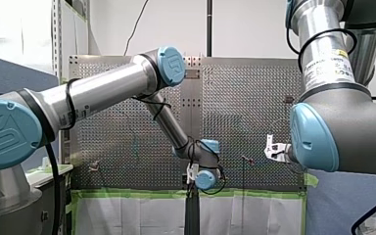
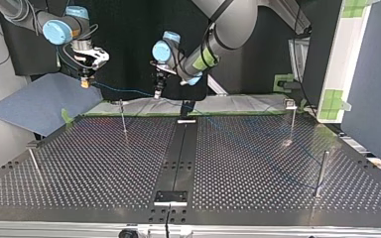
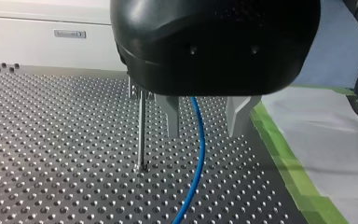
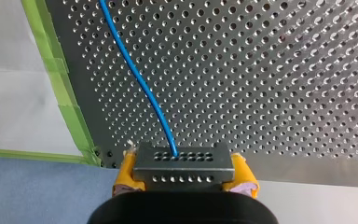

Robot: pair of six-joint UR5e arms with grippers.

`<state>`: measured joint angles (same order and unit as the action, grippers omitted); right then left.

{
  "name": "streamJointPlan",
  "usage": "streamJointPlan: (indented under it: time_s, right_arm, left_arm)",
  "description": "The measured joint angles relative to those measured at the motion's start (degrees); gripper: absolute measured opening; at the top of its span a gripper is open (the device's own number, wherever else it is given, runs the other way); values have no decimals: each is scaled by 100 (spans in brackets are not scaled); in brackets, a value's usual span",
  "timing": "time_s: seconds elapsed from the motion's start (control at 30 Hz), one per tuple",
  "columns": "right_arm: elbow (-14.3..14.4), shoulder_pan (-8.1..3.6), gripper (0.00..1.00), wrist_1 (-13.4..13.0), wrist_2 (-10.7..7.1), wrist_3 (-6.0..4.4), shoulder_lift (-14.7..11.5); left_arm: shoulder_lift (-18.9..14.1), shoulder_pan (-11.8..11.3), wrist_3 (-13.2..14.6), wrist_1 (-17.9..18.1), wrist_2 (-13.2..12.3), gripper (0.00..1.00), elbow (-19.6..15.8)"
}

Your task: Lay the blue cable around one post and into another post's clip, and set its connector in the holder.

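Right end effector [image 4: 185, 175] clamps the connector [image 4: 184, 162], blue cable [image 4: 140, 79] running ahead from it.

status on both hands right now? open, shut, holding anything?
Left hand: open; the blue cable hangs in the gap, not clamped.
Right hand: closed on the connector.
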<state>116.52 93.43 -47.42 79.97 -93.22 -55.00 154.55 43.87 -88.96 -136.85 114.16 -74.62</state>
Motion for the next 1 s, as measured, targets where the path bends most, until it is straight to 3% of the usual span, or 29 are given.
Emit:
streamJointPlan:
  time_s: [0.37,0.8,0.93,1.0]
  right_arm:
    - [0,14,0,21,-6,3,0]
    - [1,14,0,21,-6,4,-1]
    - [0,14,0,21,-6,3,-1]
    - [0,15,0,21,-6,4,-2]
  left_arm:
    - [102,-180,-116,11,-64,54,127]
    - [355,-135,-46,-269,-42,54,610]
    - [347,-123,-15,-329,4,39,631]
    - [337,-115,-12,-341,19,36,633]
